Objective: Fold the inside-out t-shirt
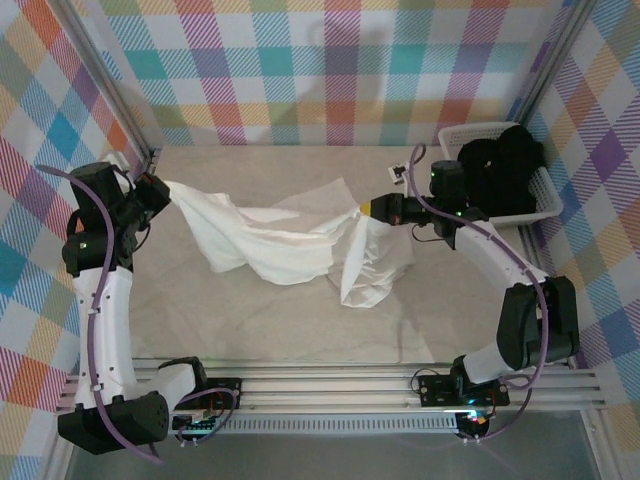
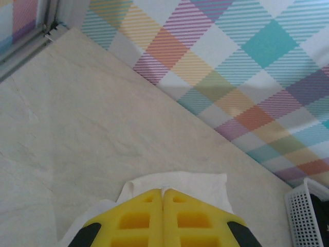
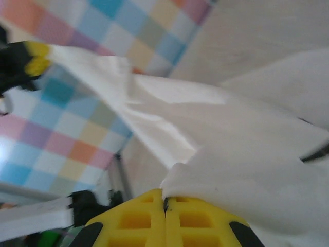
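Left jaws: closed, pinching a corner of the inside-out t-shirt (image 1: 290,245). From the left wrist, my yellow fingers (image 2: 139,221) meet flat with no gap, and a flap of white cloth (image 2: 195,185) pokes out past their tips. This grip sits at the side of the tabletop (image 1: 260,330) farthest from the white basket (image 1: 548,205).

Right jaws: closed too, clamped on another edge of the shirt. Right wrist view shows the fingers (image 3: 195,221) pressed together, with cloth (image 3: 231,154) bunched right at the tips. This grip is near the basket, just off its left side and not touching it.

Shirt: strung between the two grips and lifted at both ends. Its middle sags in loose folds onto the tabletop, well left of the basket. One crumpled fold hangs below the right grip. From the right wrist, the cloth runs in loose folds away to the other yellow tips (image 3: 36,56).

Basket: holds a black garment (image 1: 500,165), apart from the shirt. The left wrist view catches its corner (image 2: 303,216).
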Tool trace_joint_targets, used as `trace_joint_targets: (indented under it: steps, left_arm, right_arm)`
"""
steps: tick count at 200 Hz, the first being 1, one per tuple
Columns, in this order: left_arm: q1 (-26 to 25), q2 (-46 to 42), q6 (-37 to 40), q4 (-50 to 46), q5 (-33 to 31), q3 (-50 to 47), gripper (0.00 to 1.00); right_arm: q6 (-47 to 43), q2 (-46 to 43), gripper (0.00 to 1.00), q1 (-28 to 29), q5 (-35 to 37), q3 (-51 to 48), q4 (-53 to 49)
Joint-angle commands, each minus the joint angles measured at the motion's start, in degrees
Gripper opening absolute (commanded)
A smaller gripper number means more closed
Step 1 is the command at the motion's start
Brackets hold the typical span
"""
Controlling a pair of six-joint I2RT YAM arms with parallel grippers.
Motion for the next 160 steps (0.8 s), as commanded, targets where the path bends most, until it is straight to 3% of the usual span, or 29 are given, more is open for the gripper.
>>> trace_joint_targets:
  steps: [1,30,59,84,104,127,160]
  left_arm:
    - [1.67,-0.47,-0.25,-1.26,-2.47,1.73,0.00]
    - [1.76,-0.37,-0.17,-0.26,-1.20,-0.09,0.00]
    - [1.71,0.66,-0.12,0.49,3.23,-2.56,0.00]
    - [1.57,1.21,-0.32,1.34,6.85,-4.74,0.00]
    - [0.97,1.30,-0.51,1.97,8.25,-6.15,0.00]
    - [0.37,0.94,-0.15,2.58,8.26,-7.00,0.00]
    - [0.06,0.91,0.08,3.28,8.61,-7.45,0.00]
  right_arm:
    - [-0.60,-0.92,0.00,-0.08,-7.93,0.59,-0.73]
    - [-10.00,5.85,0.06,-0.04,17.03,4.01,-24.82]
    - [-11.02,11.66,0.14,0.00,41.50,4.27,-30.74]
    - [-11.74,11.73,0.20,0.88,56.14,4.67,-33.99]
    - [-12.07,7.05,0.25,3.92,60.70,2.37,-33.10]
    - [-10.36,2.84,0.35,10.93,56.90,-0.34,-28.29]
    - [-8.99,8.06,0.45,17.22,59.48,4.03,-27.51]
